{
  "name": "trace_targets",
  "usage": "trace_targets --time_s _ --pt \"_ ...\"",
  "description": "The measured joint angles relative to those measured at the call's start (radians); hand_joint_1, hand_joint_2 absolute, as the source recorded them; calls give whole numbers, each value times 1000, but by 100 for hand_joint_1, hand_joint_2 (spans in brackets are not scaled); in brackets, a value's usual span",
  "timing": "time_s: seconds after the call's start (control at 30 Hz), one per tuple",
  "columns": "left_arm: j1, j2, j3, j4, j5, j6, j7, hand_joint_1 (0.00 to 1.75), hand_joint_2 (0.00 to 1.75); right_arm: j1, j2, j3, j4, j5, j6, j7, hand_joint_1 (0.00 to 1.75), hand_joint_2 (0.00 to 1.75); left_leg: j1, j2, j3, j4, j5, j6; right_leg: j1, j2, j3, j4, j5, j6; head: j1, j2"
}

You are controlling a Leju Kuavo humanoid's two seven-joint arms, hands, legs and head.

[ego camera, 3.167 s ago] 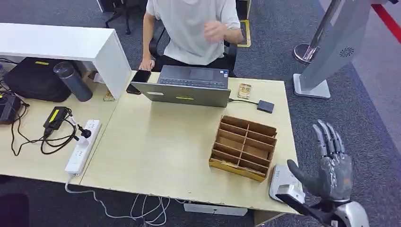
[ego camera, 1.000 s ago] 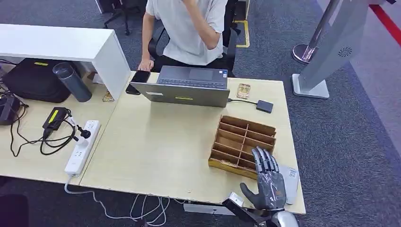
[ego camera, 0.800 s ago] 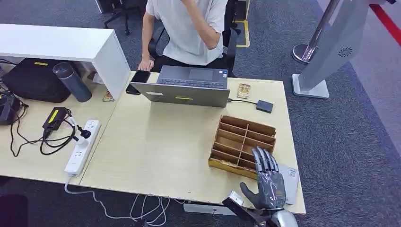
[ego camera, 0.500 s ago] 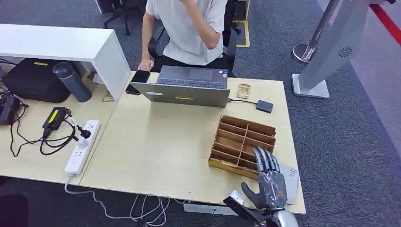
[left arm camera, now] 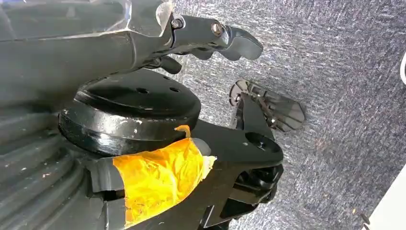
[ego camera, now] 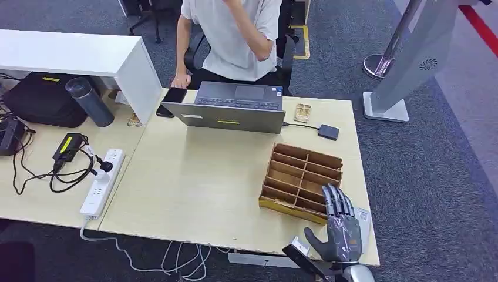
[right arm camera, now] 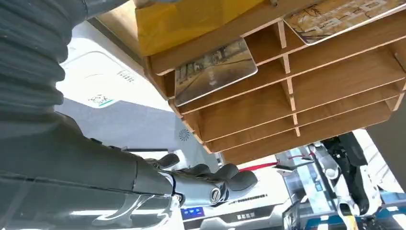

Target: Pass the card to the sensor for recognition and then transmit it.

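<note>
The right hand (ego camera: 340,235) hovered empty with fingers spread over the white sensor (ego camera: 359,225) at the table's (ego camera: 199,188) near right corner, just beside the wooden organizer (ego camera: 302,182), while the left hand (left arm camera: 210,38) hung open and empty above the carpet. A card (right arm camera: 213,69) jutted from a near slot (another card lay further in), and a reach could, I judged, snag the dividers or shove the organizer. The sensor's label was too small to read.
</note>
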Motion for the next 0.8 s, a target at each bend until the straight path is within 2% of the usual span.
trace_targets --time_s 0.77,0.8 --pt "0 0 0 0 3 0 1 0 175 -1 2 5 33 -5 0 6 0 175 0 0 0 0 0 0 0 0 0 0 0 0 0 0" --pt "0 0 0 0 3 0 1 0 175 -1 2 5 34 -5 0 5 120 175 0 0 0 0 0 0 0 0 0 0 0 0 0 0"
